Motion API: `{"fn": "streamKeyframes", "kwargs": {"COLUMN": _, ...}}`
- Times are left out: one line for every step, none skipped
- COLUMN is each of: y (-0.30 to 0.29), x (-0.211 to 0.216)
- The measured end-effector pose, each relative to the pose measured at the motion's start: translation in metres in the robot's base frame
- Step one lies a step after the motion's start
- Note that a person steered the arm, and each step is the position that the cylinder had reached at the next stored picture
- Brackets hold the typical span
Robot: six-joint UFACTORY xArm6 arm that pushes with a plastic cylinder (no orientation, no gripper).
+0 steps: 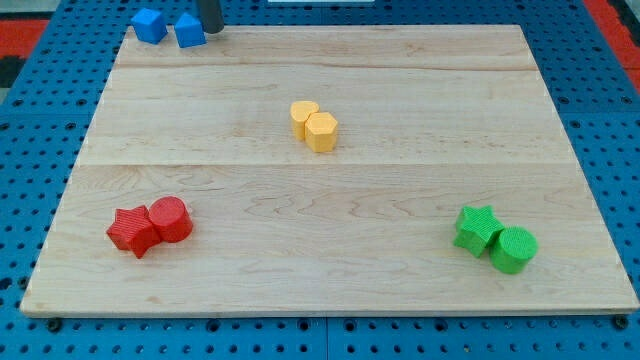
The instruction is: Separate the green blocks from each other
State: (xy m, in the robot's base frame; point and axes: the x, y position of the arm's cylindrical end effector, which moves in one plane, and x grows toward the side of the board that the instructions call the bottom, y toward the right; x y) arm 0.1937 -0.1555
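Bright, even light, sharp focus, soft short shadows, faint sheen on the board [400,90].

You've got a pale wood bench [400,90] w/ four pairs of blocks on it. Top-left corner: two blue blocks, a blue cube-ish block [149,25] & another blue block [189,30], near each other w/ a small gap. My tip [212,30] sits just right of the second blue one. Centre, a bit toward the view's top: yellow heart block touching yellow hexagon block [321,131]. Bottom-left: red star [131,231] touching red cylinder [171,219]. Bottom-right: green star [477,228] touching green cylinder [513,249].
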Motion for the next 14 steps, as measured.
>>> {"fn": "streamKeyframes", "kwargs": {"y": -0.019, "x": 0.003}}
{"fn": "streamKeyframes", "kwargs": {"y": -0.041, "x": -0.003}}
{"fn": "streamKeyframes", "kwargs": {"y": 0.011, "x": 0.028}}
{"fn": "streamKeyframes", "kwargs": {"y": 0.124, "x": 0.078}}
{"fn": "streamKeyframes", "kwargs": {"y": 0.253, "x": 0.079}}
{"fn": "streamKeyframes", "kwargs": {"y": 0.351, "x": 0.164}}
{"fn": "streamKeyframes", "kwargs": {"y": 0.431, "x": 0.262}}
{"fn": "streamKeyframes", "kwargs": {"y": 0.467, "x": 0.374}}
{"fn": "streamKeyframes", "kwargs": {"y": 0.430, "x": 0.423}}
{"fn": "streamKeyframes", "kwargs": {"y": 0.362, "x": 0.376}}
{"fn": "streamKeyframes", "kwargs": {"y": 0.342, "x": 0.364}}
{"fn": "streamKeyframes", "kwargs": {"y": 0.315, "x": 0.347}}
{"fn": "streamKeyframes", "kwargs": {"y": 0.261, "x": 0.346}}
{"fn": "streamKeyframes", "kwargs": {"y": 0.237, "x": 0.328}}
